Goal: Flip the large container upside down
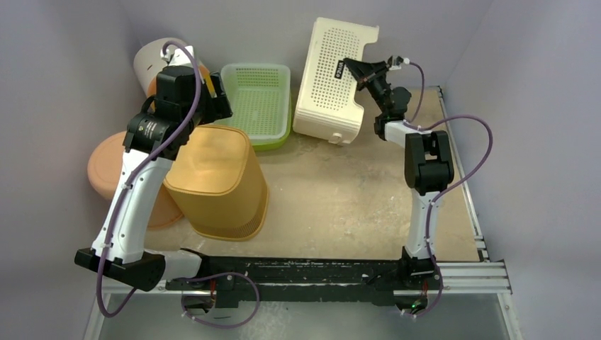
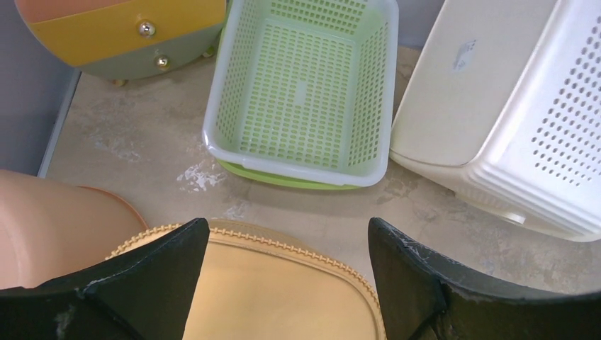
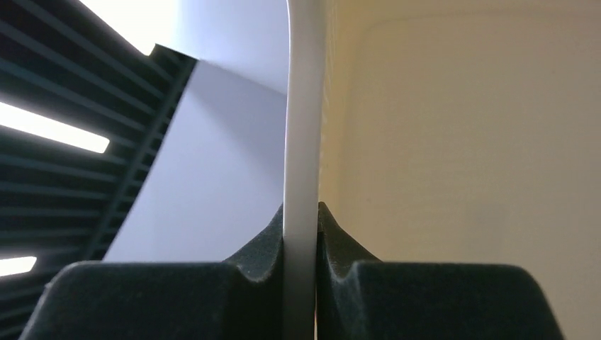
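White perforated basket (image 1: 333, 78) — the large container of the task — stands reared up on one end at the back of the desk (image 1: 340, 198), just right of the green mesh basket (image 1: 256, 103), with a broad holed face turned up toward the overhead camera. It is neither flat on its base nor yet inverted, so I judge the turn to be roughly midway. The right pincer (image 1: 349, 66) is clamped on the basket's upper edge; the right wrist view shows both pads pressed tight against a thin white wall (image 3: 301, 127) with no gap. What seems left is to carry that edge on over until the opening meets the desk, then let go — whether the lower end will slide as it tips cannot be told from here. The left pincer (image 2: 287, 283) takes no part: its fingers are spread wide and hold nothing, hovering over the rim of the yellow-orange bin (image 1: 216, 180) near the left side, with a salmon tub (image 1: 106, 166) beside that bin.
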